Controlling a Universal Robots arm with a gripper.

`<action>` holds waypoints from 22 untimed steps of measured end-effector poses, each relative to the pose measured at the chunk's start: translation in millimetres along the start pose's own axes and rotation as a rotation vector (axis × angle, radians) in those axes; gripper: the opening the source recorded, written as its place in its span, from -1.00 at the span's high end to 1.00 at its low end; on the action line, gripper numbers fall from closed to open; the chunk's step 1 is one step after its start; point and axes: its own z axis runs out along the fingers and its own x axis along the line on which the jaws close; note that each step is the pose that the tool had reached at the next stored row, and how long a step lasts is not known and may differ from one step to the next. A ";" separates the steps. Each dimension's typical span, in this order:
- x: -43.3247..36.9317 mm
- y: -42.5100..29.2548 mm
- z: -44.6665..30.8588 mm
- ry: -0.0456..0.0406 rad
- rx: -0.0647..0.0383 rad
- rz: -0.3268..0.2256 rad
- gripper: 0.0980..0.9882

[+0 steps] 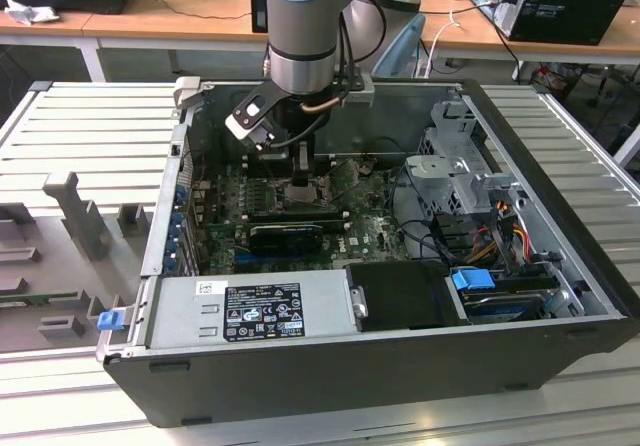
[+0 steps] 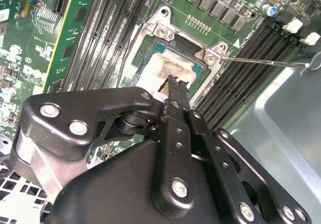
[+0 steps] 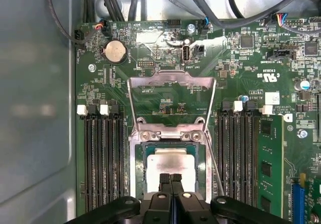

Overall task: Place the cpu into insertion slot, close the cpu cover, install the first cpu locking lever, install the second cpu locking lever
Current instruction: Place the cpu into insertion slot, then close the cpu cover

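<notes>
One cpu [image 3: 170,163] lies flat in the insertion slot [image 3: 134,169] mid-motherboard [image 3: 235,58], with the cpu cover [image 3: 170,78] swung open. The gripper [image 3: 170,176] is pinched together, empty, just above it. It is probably light, stiff and fragile; grip its edges.

Matt black claw [image 3: 170,177], dull smeared silver metal cpu [image 3: 168,161], shiny steel cpu cover [image 3: 171,79]

Illegible print on power-supply label [image 1: 262,311]
</notes>
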 end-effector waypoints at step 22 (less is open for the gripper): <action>2.3 21.5 -33.2 -0.0004 0.003 -0.004 0.98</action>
